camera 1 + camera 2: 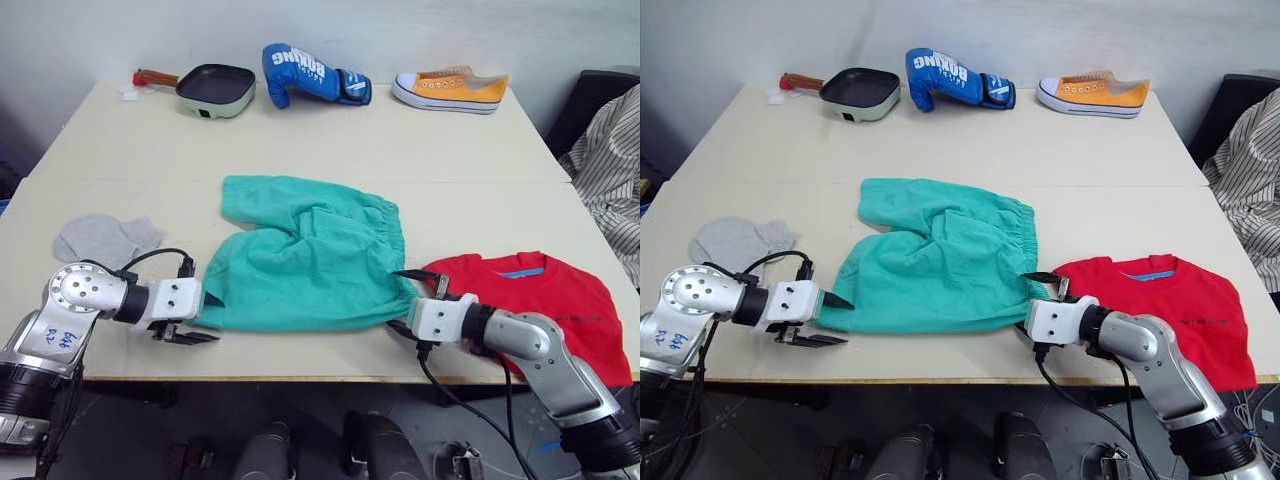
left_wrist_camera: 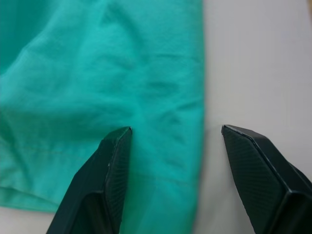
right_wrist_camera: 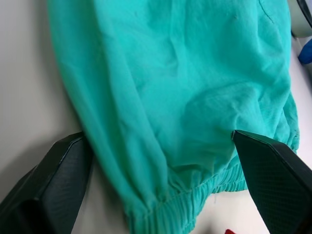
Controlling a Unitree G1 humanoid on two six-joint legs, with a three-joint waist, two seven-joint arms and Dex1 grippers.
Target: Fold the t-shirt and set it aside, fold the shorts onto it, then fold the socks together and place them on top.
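Teal shorts [image 1: 300,255] are partly hidden by both grippers' spread fingers [image 2: 114,161].

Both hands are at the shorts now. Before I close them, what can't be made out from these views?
- Folded t-shirt: its near edge is hidden by the right arm in the head views.
- Shorts: what lies under them; the fabric itself covers it.
- Socks: whether there are two; they read as one grey heap.
- Left hand and right hand: open around the shorts' edges; contact with the fabric is unclear.
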